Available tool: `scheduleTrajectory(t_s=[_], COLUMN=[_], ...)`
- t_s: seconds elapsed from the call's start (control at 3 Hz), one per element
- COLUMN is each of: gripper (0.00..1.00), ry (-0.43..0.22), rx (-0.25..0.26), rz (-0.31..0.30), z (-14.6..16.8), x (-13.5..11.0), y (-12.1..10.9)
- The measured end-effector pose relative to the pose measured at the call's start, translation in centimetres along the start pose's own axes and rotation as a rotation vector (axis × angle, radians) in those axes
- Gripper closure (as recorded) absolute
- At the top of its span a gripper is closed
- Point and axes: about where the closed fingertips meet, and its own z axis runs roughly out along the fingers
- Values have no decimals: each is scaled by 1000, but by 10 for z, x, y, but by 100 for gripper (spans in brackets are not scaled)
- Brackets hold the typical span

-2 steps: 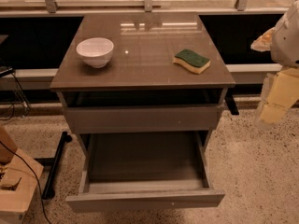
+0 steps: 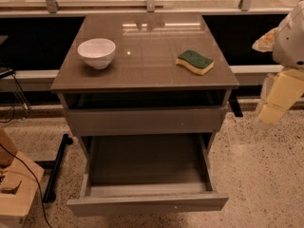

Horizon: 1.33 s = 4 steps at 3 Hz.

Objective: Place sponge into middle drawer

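The sponge [image 2: 194, 61], yellow with a dark green scrub layer, lies flat on the right side of the cabinet top [image 2: 147, 46]. Below the closed top-tier front [image 2: 142, 120], the middle drawer [image 2: 147, 202] is pulled out wide; its grey-brown inside is bare. My gripper [image 2: 275, 101] hangs at the right edge of the view, beside the cabinet's right side and higher than the top. It is well to the right of the sponge, touches nothing and holds nothing.
A white bowl [image 2: 96, 52] stands on the left of the cabinet top. An open box [image 2: 14, 189] and a black cable lie on the speckled floor at the lower left. A pale ledge with metal posts runs behind the cabinet.
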Motion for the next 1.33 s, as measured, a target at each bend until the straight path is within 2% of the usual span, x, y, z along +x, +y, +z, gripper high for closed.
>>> scheduleTrajectory(t_s=[0.33,0.67,1.0,1.33], gripper=[0,0,0,0], ry=[-95,-100,-184,-350], rx=[17,22,69,115], rz=[20,25,87,177], z=[10,9,15,34], x=[-21,-21,-27,-41], y=[-10,-10,-28,-70])
